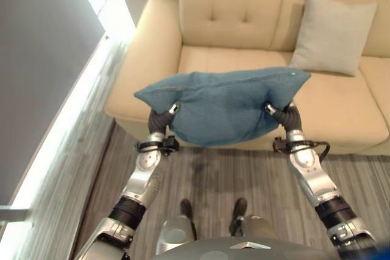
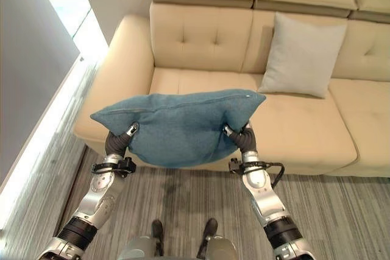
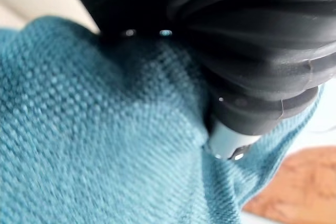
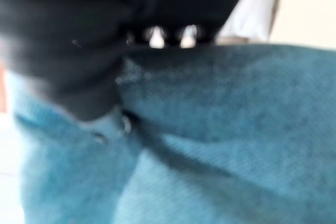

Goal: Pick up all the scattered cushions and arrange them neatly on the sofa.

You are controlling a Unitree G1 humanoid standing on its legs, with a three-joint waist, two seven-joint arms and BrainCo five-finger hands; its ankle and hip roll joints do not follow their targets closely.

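Carrying: the blue cushion hangs in the air between both arms, in front of the sofa and above the front edge of its left seat.
Left robot hand: it sits under the cushion's left part, its dark ribbed cover pressed into the cloth; in the left wrist view one silver finger digs into the weave, so the fingers appear clamped on the fabric.
Right robot hand: it sits at the cushion's right end, below the raised corner; the right wrist view shows cloth bunched against the cover, which suggests it is pinching the cloth, though the fingers themselves are hard to make out.
Grey cushion: it leans upright against the backrest on the right part of the left seat, well apart from the blue one.
Doing the step well: probably keep both ends level, carry the cushion forward over the left seat, stand it against the tufted backrest beside the grey cushion, and let go with both sides together so it does not tip.
Hidden or unclear: most fingers are buried in cloth; the sofa's right end is cut off; whether more cushions lie on the floor cannot be told.
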